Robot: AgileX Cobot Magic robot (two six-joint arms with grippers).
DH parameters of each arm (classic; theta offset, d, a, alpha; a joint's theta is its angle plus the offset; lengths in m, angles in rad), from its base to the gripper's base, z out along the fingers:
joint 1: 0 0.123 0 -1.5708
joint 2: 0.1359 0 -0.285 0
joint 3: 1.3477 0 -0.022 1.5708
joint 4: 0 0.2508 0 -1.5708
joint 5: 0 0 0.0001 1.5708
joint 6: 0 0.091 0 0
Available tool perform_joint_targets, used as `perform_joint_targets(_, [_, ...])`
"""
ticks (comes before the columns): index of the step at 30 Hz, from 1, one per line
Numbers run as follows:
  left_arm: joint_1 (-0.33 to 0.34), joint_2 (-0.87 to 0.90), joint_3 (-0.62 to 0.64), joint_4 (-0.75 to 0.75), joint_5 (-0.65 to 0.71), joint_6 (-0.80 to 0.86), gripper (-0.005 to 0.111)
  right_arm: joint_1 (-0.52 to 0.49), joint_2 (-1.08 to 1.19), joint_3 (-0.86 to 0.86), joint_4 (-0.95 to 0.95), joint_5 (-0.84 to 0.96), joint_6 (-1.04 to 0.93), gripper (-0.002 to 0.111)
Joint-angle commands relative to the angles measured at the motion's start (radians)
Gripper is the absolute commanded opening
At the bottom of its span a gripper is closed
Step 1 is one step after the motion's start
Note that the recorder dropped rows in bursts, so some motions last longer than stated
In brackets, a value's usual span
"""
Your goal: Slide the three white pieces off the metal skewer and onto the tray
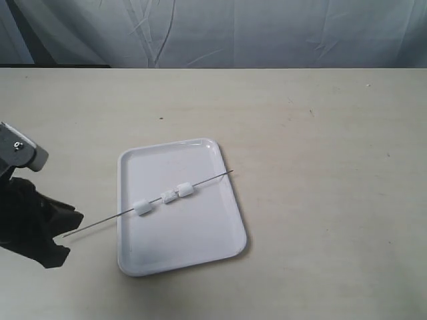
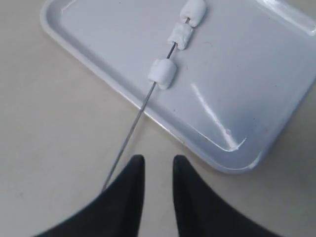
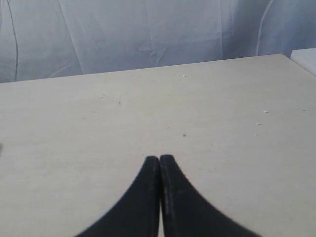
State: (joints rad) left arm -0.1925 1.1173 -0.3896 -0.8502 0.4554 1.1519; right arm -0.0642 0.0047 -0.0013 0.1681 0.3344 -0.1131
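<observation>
- The left gripper [image 2: 158,165] is at the near left of the table [image 1: 320,200]. Its claw is narrowly apart and nothing is between the fingers.
- The near end of the metal skewer [image 1: 100,222] lies on the table just beside this gripper; I cannot tell if they touch.
- The skewer crosses the tray [image 1: 193,233] diagonally, from near left to far right. It passes over the left rim, and its far tip goes a little past the right rim.
- The three white pieces [image 1: 169,196] sit on the skewer, above the tray floor. The nearest one is close to the left rim, and the other two are close together.
- Right of the tray and beyond it, the table is bare.
- The right gripper [image 3: 159,160] is over bare table, with its claw pressed together and holding nothing.
</observation>
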Motion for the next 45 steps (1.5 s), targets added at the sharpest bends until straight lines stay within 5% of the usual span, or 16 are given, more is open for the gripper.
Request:
perform_joint_targets(1, [-0.029, 0.071, -0.062, 0.121, -0.008, 0.011, 0.037, -0.005, -0.005, 0.001, 0.0, -0.008, -0.001, -0.001])
perform_joint_targets(24, [-0.029, 0.379, -0.243, 0.286, 0.068, -0.052, 0.04, -0.005, -0.005, 0.001, -0.016, -0.008, -0.003, -0.001])
perform_joint_targets(31, [-0.029, 0.471, -0.283, 0.342, 0.106, -0.052, 0.056, -0.005, -0.005, 0.001, -0.028, -0.008, -0.003, -0.001])
perform_joint_targets(45, [-0.108, 0.611, -0.349, 0.438, 0.071, -0.05, 0.048, -0.005, -0.005, 0.001, -0.03, -0.032, -0.003, -0.001])
